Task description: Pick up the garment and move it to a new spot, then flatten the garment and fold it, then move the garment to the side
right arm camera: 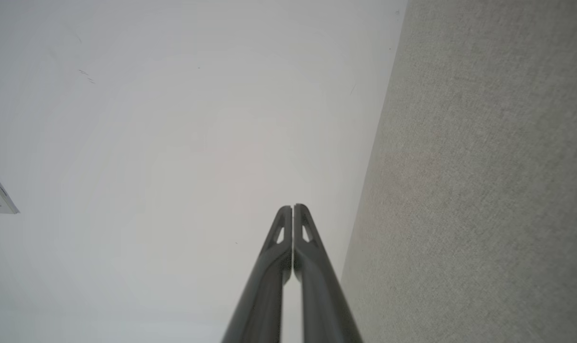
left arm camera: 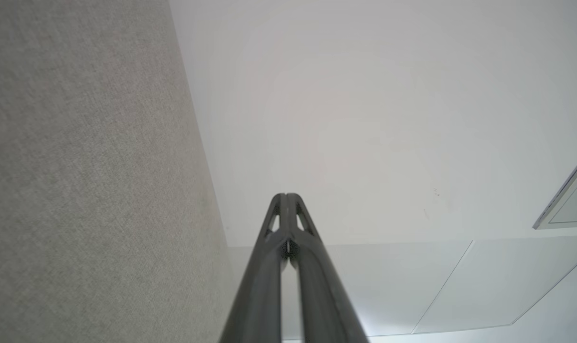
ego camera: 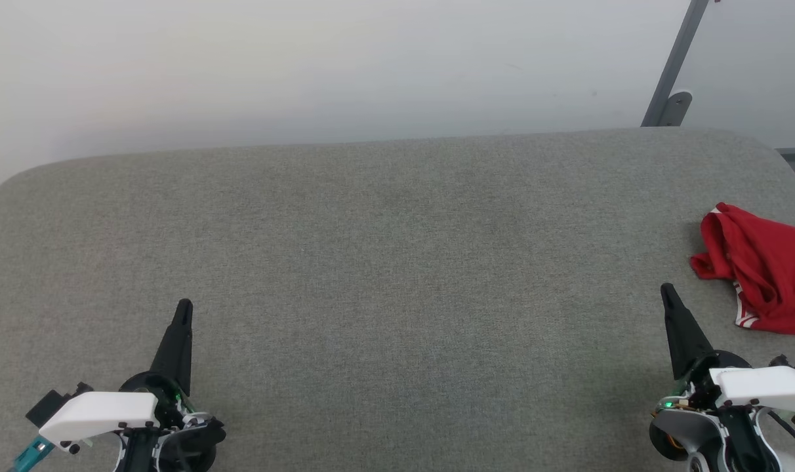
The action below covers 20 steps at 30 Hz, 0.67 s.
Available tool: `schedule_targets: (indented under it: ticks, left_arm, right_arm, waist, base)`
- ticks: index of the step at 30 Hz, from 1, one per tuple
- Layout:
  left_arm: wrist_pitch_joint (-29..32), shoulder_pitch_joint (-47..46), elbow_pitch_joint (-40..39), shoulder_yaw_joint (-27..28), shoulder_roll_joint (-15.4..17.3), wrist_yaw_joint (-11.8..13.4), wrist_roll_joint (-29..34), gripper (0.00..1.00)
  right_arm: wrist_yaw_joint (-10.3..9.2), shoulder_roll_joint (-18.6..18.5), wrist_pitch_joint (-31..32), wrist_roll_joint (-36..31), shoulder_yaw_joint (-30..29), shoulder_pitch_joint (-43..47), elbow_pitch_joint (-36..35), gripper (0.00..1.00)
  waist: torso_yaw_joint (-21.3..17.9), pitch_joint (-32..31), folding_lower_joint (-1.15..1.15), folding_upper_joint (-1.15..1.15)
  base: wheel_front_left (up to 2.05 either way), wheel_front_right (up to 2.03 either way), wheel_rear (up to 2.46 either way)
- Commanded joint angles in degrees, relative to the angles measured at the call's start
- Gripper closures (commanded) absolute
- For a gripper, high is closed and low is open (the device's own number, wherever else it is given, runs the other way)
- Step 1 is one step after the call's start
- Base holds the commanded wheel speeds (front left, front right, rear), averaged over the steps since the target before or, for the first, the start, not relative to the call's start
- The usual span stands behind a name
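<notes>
At the counter's [ego camera: 371, 262] right edge lies a crumpled shirt [ego camera: 761, 272], partly cut off.
The left pincer [ego camera: 183, 307] and right pincer [ego camera: 666, 290] are pressed together.

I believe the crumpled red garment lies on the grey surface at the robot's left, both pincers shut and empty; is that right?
Not quite: the head view shows the garment at the robot's right, near the right pincer. The rest holds.

Garment [ego camera: 761, 275] on table [ego camera: 397, 262], just right of right gripper [ego camera: 666, 290], slightly ahead of it, not touching. Left gripper [ego camera: 184, 307] well apart to left, over table's near part. Wall [ego camera: 305, 65] beyond table, ahead of both grippers. Pole [ego camera: 676, 62] ahead-right of right gripper, behind garment.
</notes>
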Motion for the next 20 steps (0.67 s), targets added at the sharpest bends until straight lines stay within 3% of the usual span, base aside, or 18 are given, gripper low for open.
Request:
schedule_targets:
  ticks: [1,20]
  left_arm:
    - [0.2,-0.7,0.0,0.2,-0.2,0.1,0.0,1.0]
    - [0.3,-0.7,0.0,0.4,-0.2,0.1,0.1,1.0]
  right_arm:
    - [-0.02,0.1,0.1,0.2,0.1,-0.2,0.0,1.0]
    - [-0.02,0.1,0.1,0.2,0.0,-0.2,0.0,1.0]
  waist:
    - [0.0,0.0,0.0,0.0]
    - [0.0,0.0,0.0,0.0]
  base:
    - [0.0,0.0,0.0]
    - [0.0,0.0,0.0]
